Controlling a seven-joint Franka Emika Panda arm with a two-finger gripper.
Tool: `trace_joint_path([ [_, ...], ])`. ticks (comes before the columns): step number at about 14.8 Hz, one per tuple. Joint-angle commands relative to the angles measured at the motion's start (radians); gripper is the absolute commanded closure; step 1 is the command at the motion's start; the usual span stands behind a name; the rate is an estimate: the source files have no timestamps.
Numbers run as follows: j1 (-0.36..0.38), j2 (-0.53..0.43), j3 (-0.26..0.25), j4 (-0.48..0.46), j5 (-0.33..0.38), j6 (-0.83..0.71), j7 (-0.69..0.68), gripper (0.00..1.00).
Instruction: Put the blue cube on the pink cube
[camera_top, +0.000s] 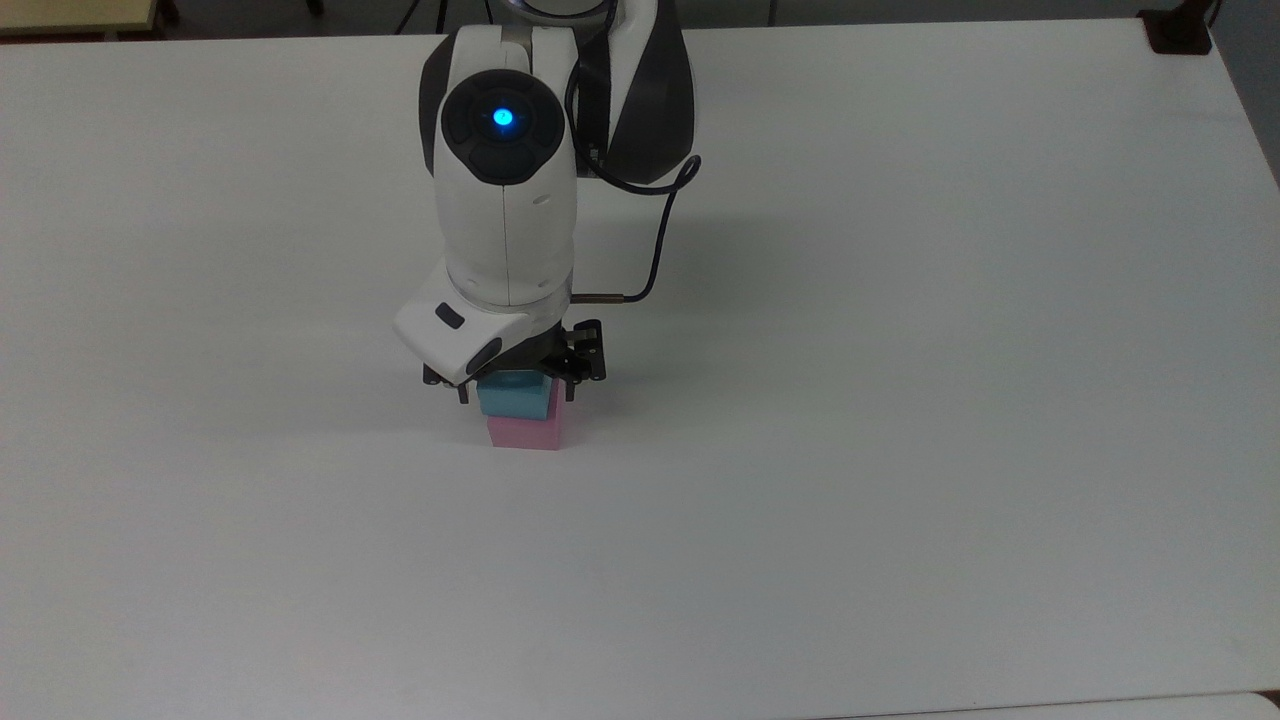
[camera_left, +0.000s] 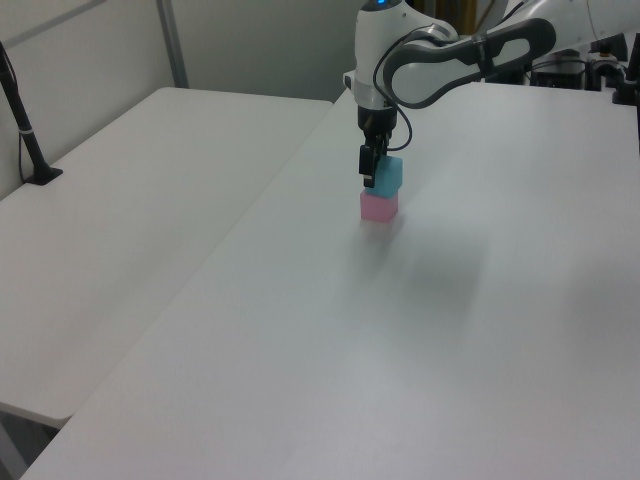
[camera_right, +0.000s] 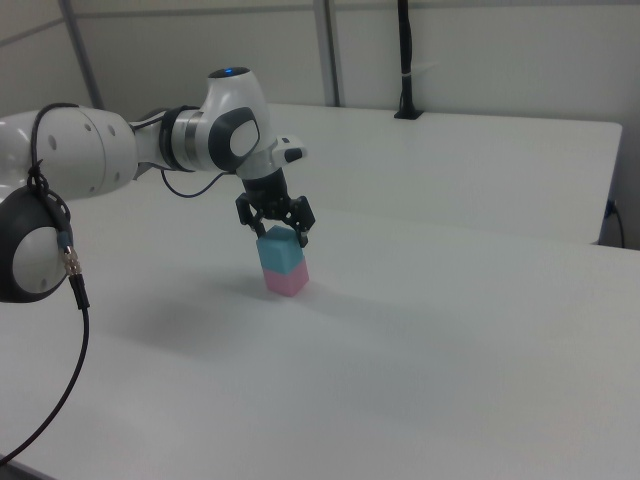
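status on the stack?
Claw open, fingers either side of the blue cube. Blue cube sitting on pink cube, roughly square. Nothing in the way.

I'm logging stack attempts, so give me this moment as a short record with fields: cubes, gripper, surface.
blue cube: sits on top of the pink cube, roughly aligned
pink cube: on the table, bottom of the stack
gripper: open, fingers spread either side of the blue cube's top, just above it
table: white
stack state: blue on pink, both upright
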Motion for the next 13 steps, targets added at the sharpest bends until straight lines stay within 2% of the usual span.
trace_joint_path([
  [1,0.016,-0.054,-0.02,0.007,0.018,-0.008,0.027,0.0],
  [2,0.016,-0.095,-0.021,-0.01,0.016,-0.009,0.043,0.0],
  [5,0.013,-0.277,-0.023,-0.159,0.01,-0.064,0.081,0.0],
  [9,0.021,-0.504,-0.024,-0.289,0.004,-0.317,0.133,0.0],
  [11,0.023,-0.595,-0.024,-0.352,0.004,-0.375,0.133,0.0],
  [13,0.026,-0.647,-0.024,-0.398,0.004,-0.38,0.133,0.0],
])
